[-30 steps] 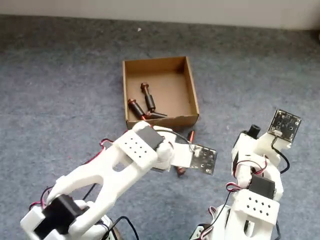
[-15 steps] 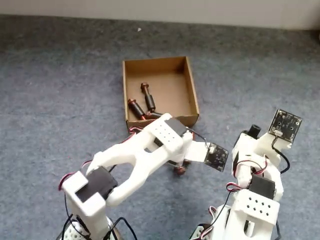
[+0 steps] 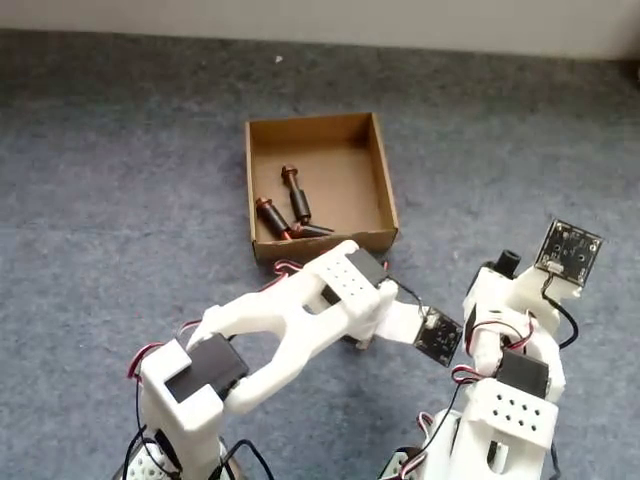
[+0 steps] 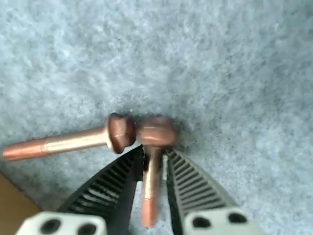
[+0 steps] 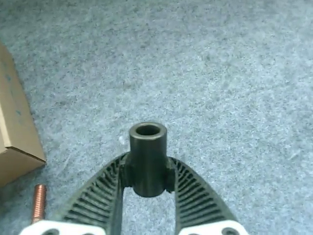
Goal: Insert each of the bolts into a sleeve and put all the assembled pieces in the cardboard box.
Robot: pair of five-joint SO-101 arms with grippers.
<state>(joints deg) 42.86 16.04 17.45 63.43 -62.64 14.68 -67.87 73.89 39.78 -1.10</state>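
- L gripper closing on bolt, head just past its tips.
- 2nd bolt beside tips, heads touching.
- R gripper clamped on sleeve.
- Beyond L gripper: cardboard box, assembled pieces inside.

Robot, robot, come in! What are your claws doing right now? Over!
Left gripper: jaws closing on a bolt. Right gripper: holding a sleeve. Second bolt lies beside the first, heads together.

Each bolt: copper-toned metal, smooth, faintly glossy. The sleeve: dark matt metal. The cardboard box: plain brown, matt. The table surface: grey cloth, rough and fibrous. Fingers of the right gripper: black ribbed plastic. The arm shells: smooth white plastic.
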